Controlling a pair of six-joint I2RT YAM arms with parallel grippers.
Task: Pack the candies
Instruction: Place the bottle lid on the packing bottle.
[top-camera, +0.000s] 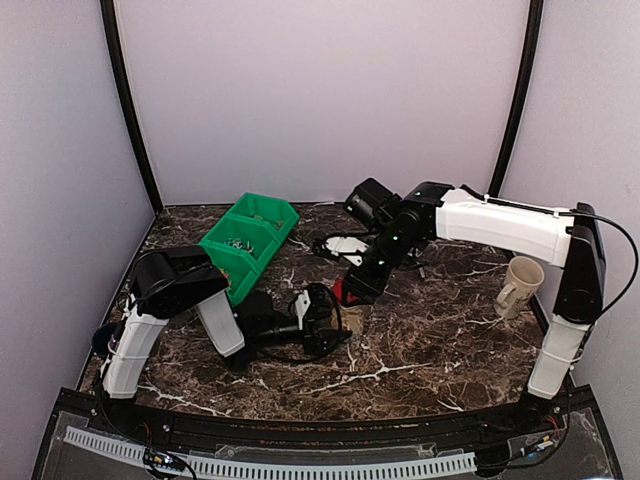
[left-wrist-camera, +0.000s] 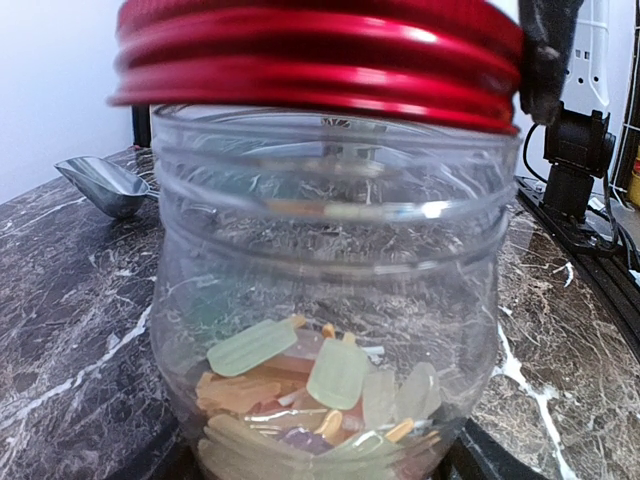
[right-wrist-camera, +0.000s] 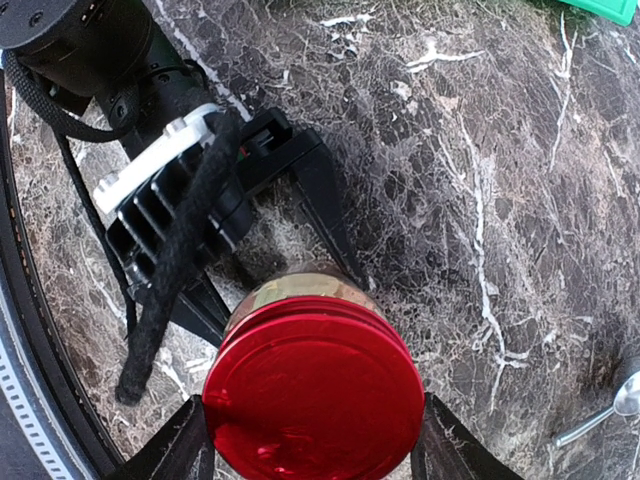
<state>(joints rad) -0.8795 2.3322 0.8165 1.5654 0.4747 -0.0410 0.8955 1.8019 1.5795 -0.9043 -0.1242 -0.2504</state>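
Red lid between right jaws, over jar of candies

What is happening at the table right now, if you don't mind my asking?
The left claw holds a clear jar with a layer of candies at its bottom. The right claw grips the red lid and has it over the jar's mouth. The jar's threads show below the lid, so it is not screwed down yet.

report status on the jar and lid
left fingers clamped on clear plastic jar. right fingers gripping round red lid at jar mouth, threads exposed. small pale candies in jar bottom. silver metal scoop on table, clear of jar.
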